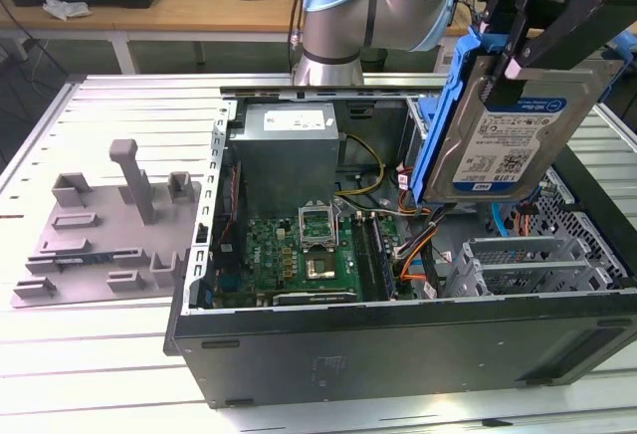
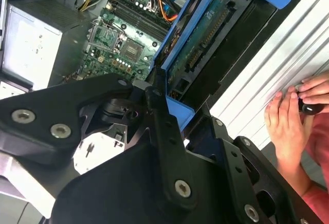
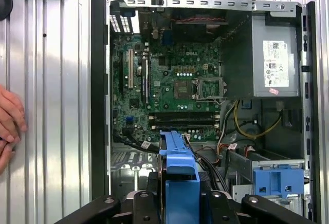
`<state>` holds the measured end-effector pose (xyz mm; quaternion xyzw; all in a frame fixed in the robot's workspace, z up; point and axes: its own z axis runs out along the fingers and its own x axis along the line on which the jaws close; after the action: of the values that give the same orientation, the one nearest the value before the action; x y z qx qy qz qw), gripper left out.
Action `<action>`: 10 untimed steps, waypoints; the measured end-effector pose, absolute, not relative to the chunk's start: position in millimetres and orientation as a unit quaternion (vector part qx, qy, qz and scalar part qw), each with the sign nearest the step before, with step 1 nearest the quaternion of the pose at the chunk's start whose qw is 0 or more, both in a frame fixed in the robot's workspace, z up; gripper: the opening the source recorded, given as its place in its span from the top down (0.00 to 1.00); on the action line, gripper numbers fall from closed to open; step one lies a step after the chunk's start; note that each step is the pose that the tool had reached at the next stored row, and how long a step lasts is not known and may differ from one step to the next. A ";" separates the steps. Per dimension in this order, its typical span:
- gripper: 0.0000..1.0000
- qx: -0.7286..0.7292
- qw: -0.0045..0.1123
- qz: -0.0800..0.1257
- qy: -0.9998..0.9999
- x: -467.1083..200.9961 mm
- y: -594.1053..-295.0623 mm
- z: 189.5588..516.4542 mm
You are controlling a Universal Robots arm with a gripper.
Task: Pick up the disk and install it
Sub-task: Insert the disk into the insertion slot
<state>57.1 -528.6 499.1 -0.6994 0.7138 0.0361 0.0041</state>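
Note:
The disk (image 1: 510, 133) is a silver drive with a white-and-blue label, framed by a blue bracket. It hangs tilted in the air over the open computer case (image 1: 398, 344), at the exterior view's right. My gripper (image 1: 503, 48) comes down from above and is shut on the disk's upper end. In the second wrist view the disk's underside (image 2: 205, 44) with its circuit board runs away from the gripper (image 2: 177, 113). The first wrist view looks along the blue bracket edge (image 3: 178, 170) held in the gripper (image 3: 179, 196), with the case interior below.
Inside the case lie the green motherboard (image 3: 169, 85), grey power supply (image 3: 275, 64), loose cables (image 1: 418, 245) and a blue drive bay bracket (image 3: 277, 180). A grey fixture (image 1: 109, 225) sits beside the case. A person's hand (image 2: 288, 124) rests on the slatted metal table (image 3: 51, 106).

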 end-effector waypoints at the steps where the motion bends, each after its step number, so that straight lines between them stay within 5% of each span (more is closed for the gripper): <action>1: 0.63 -0.699 0.004 0.036 0.714 57.4 -528.5 498.9; 10: 0.63 -0.695 0.004 0.036 0.718 58.5 -528.6 498.4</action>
<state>58.5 -528.6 498.4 -0.6955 0.7176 0.0361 0.0043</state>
